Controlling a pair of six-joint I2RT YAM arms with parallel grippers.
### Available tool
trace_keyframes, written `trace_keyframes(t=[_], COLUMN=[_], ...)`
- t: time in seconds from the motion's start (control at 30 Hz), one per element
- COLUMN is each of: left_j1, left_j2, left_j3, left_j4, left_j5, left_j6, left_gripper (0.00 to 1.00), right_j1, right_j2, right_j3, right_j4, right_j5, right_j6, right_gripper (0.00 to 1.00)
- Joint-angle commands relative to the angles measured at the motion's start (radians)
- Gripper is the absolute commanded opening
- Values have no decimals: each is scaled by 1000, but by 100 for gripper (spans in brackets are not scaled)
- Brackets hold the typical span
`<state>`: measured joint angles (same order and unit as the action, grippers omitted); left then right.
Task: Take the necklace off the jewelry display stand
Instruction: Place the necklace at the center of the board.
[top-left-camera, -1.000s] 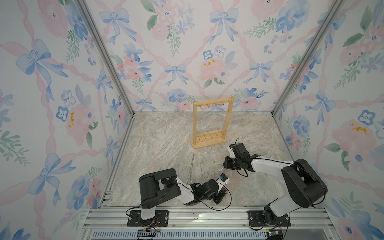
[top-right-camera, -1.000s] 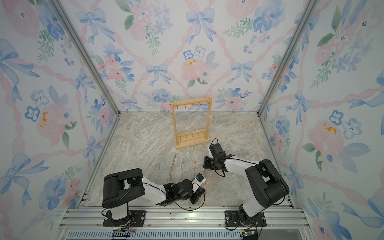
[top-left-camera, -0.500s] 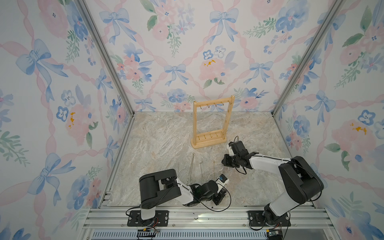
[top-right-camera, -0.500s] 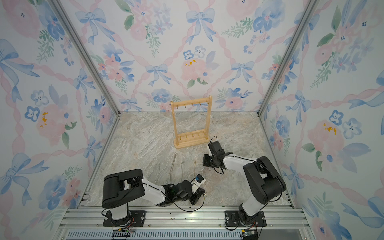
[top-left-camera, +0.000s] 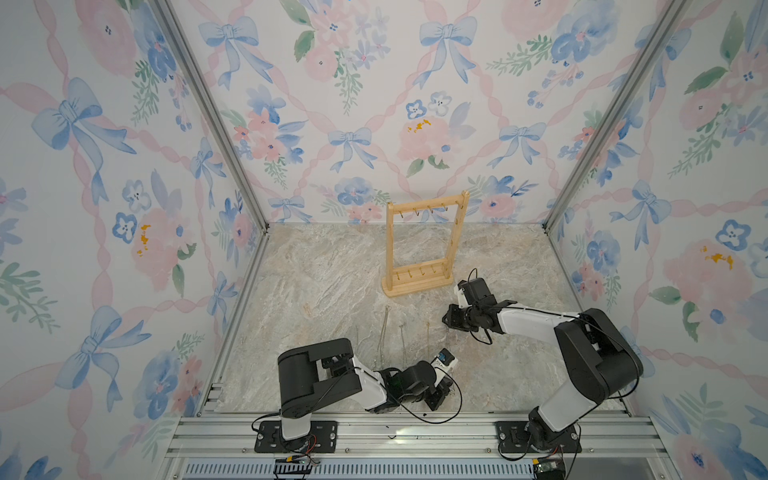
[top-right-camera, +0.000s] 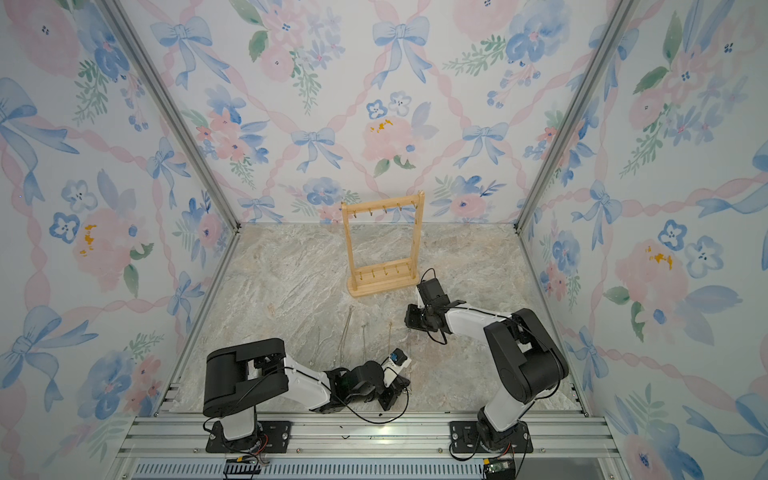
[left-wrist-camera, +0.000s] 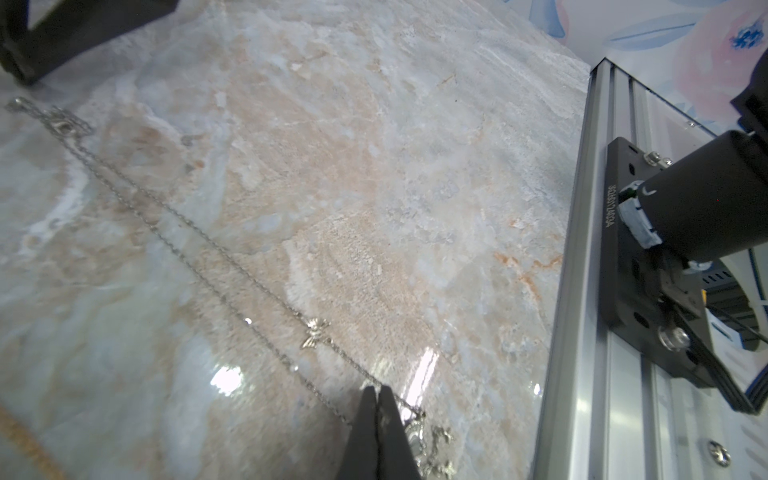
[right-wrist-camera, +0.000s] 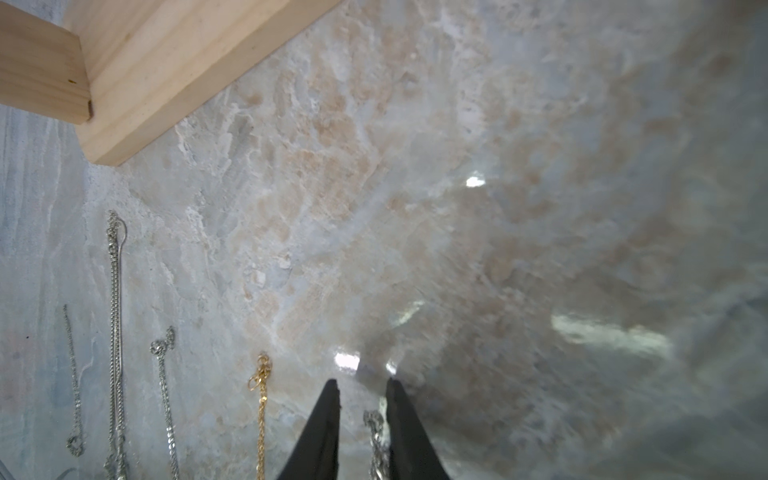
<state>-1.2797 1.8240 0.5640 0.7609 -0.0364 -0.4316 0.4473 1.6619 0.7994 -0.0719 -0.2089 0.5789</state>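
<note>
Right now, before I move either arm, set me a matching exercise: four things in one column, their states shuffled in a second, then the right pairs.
Things
1. jewelry display stand
2. gold necklace
3. left gripper
4. right gripper

States
A. fingers apart, a silver necklace lying between them
B. upright, nothing hanging on it
C. fingers pressed together
D. stretched out flat on the marble tabletop

Pairs: 1-B, 2-D, 3-C, 4-A
</note>
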Motion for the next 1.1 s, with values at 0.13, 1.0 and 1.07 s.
trace_keyframes(t=[0.13, 1.0, 1.07], left_j1=[-12, -11, -10], left_j2=[8, -62, -75], left_j3=[-29, 81, 86], left_j4=[-147, -220, -232], left_j5=[0, -80, -86], left_j6=[-16, 5, 8], left_gripper=[0, 11, 11], right_j1=[-27, -44, -44], right_j2=[45, -101, -127], right_j3=[24, -107, -129], right_j4=[-40, 158, 184], right_j5=[23, 9, 11], right_j6=[19, 36, 38], right_gripper=[26, 33, 33])
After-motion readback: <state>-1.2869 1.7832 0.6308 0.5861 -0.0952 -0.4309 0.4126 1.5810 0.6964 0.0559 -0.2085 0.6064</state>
